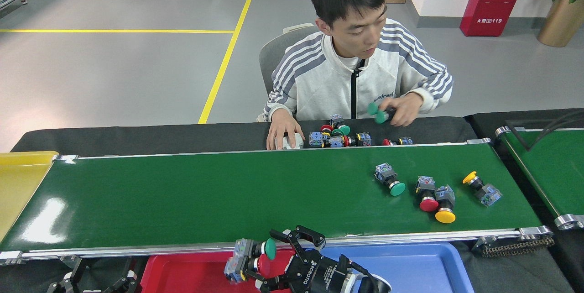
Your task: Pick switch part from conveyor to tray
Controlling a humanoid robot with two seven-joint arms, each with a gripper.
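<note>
Head view shows the right gripper (269, 263) releasing two mushroom-headed switch parts (248, 258) over the shallow red plastic tray (182, 274); one may slip beside this tray.

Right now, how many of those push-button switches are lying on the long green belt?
4, all near its right end: a green-capped one, a red-capped one touching a yellow-capped one, and another yellow-capped one farthest right. None looks hidden.

1 head view, forward and down over conveyor (182, 192)
</note>
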